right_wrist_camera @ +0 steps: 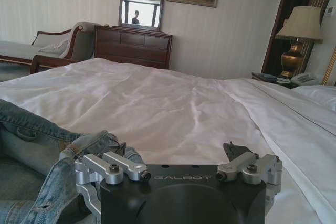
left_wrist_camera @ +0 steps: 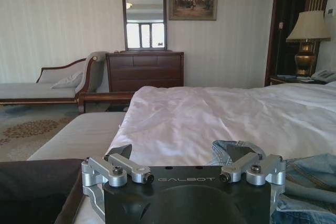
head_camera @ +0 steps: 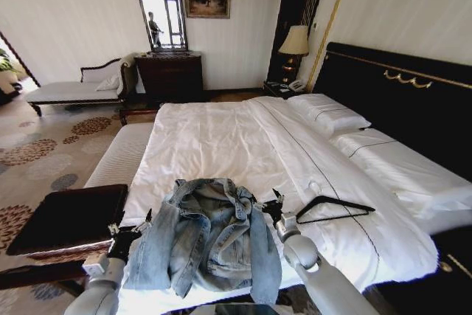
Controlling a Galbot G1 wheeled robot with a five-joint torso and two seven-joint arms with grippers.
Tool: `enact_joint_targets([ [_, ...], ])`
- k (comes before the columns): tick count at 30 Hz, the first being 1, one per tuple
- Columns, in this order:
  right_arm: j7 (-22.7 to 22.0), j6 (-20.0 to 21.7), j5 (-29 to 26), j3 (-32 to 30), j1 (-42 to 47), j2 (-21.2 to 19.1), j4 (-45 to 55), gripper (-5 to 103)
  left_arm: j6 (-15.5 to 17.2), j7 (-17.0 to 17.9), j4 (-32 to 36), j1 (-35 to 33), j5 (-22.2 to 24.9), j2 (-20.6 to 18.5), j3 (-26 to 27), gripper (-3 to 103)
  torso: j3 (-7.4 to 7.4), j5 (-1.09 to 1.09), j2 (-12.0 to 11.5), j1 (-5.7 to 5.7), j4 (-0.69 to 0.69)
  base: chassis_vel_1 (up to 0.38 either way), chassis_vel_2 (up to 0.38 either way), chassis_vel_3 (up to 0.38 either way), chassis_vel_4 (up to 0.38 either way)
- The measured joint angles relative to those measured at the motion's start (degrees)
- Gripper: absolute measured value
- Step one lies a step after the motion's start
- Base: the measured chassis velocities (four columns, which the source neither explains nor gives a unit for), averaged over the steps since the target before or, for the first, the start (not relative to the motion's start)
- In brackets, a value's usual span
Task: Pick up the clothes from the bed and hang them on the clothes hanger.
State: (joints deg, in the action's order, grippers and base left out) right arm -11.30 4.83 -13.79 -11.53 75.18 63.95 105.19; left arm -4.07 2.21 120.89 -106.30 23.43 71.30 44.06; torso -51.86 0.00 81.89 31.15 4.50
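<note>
Both grippers, left and right, stand released flanking the denim jacket on the bed; pick-up pending; hanger at its three o'clock.

In the head view the denim jacket lies crumpled on the bed, but a sleeve down its right side and a chest pocket flap can be made out, and its lower hem blends into the picture's bottom edge behind the arms. The hanger is a thin dark outline on the duvet, and its wire hook is too fine to pick out; the headboard is cut by the right edge. In both wrist views the jacket is cut off by the picture's edges, and each black gripper body hides the bedding below it.
</note>
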Motion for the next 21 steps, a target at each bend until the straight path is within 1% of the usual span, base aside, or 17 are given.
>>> enact_joint_targets([
  [3,0.12,-0.79,0.07,-0.34,0.18,0.1,0.16,100,-1.47,-0.61,1.14,-1.99,-1.28,1.58,-0.04,100,0.0,-0.01,0.0,0.0,0.0,0.0,0.0,0.0,0.0],
  [6,0.15,-1.02,-0.2,-0.58,-0.14,0.59,0.29,100,-4.08,-1.42,2.5,-5.11,-4.23,3.71,0.29,100,0.0,0.0,0.0,0.0,0.0,0.0,0.0,0.0,0.0],
  [7,0.15,-1.02,-0.2,-0.58,-0.14,0.59,0.29,100,-4.08,-1.42,2.5,-5.11,-4.23,3.71,0.29,100,0.0,0.0,0.0,0.0,0.0,0.0,0.0,0.0,0.0],
  [9,0.15,-1.1,-0.45,-0.87,-0.23,0.97,0.27,100,-5.69,-1.85,2.85,-7.42,-4.59,4.56,0.78,100,0.0,0.0,0.0,0.0,-0.01,0.0,0.0,0.0,0.0],
  [14,0.14,-1.12,-0.49,-1.27,0.05,1.25,0.12,100,-7.11,-2.04,1.98,-8.99,-3.95,5.54,1.46,100,0.0,0.0,-0.01,0.0,0.0,0.0,0.0,0.0,0.0],
  [21,0.06,-0.98,-0.57,-1.6,0.45,1.01,0.05,100,-7.22,-2.03,1.24,-9.35,-2.86,7.17,1.37,100,0.0,0.0,-0.01,0.0,0.0,-0.007,-0.004,0.004,0.006],
])
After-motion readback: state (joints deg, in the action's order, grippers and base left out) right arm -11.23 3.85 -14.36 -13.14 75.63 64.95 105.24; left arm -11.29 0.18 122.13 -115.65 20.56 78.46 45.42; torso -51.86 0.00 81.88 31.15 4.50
